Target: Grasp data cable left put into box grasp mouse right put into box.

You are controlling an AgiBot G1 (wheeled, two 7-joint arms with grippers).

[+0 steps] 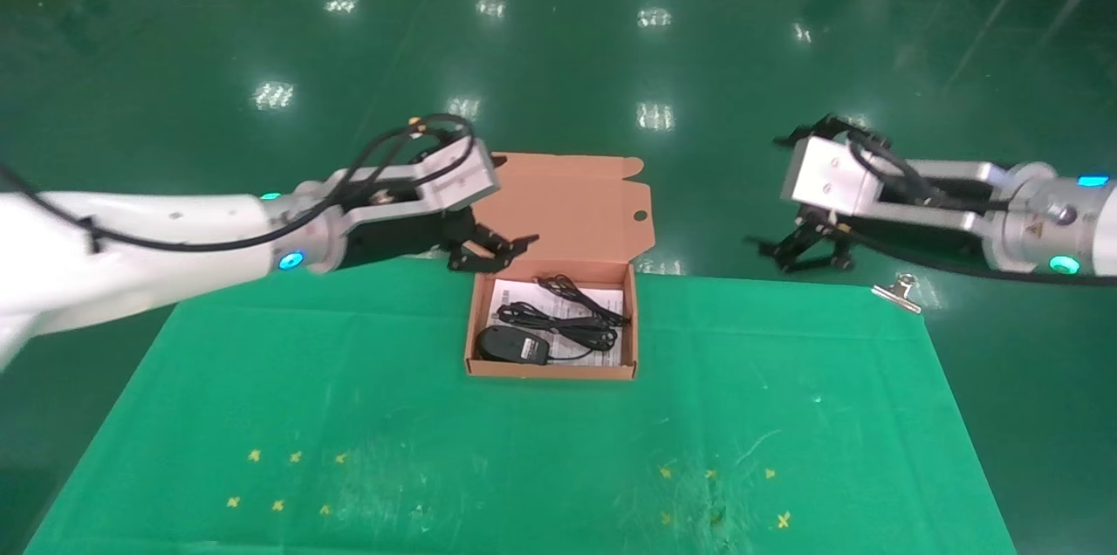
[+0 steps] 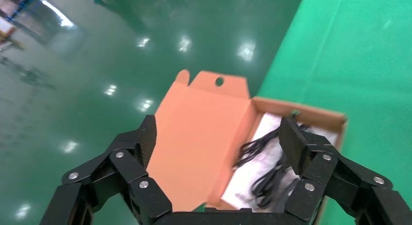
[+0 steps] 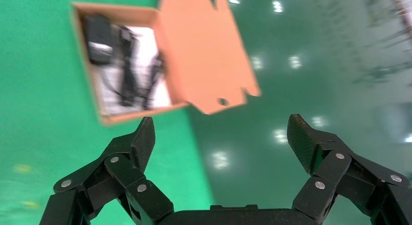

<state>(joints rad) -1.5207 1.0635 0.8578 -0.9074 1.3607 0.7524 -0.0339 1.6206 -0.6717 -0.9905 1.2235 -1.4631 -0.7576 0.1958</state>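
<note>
Count: one box (image 1: 553, 311), one mouse (image 1: 512, 346), one data cable (image 1: 572, 311), two grippers, one metal binder clip (image 1: 898, 293).
Box: shallow orange-brown cardboard, at the centre of the head view on the far part of the green cloth (image 1: 349, 415); its flap lid (image 1: 567, 206) stands open and leans away past the cloth's far edge, with a small round hole near its right corner. A white printed sheet (image 1: 502, 298) lines the bottom.
Mouse: small, black, oval, with a white label facing up; it lies in the box's lower left corner.
Data cable: thin and black, in loose long loops across the middle and upper right of the box, on the sheet, just beside the mouse. Where the mouse's own cord ends and this cable begins cannot be told.
Left gripper (image 1: 493, 248): fingers spread wide, holding nothing, hovering just left of the lid, above the box's upper left corner.
Right gripper (image 1: 798, 250): fingers spread wide, empty, at the right of the head view beyond the cloth's far edge, well apart from the box.
Binder clip: on the cloth's upper right corner.
</note>
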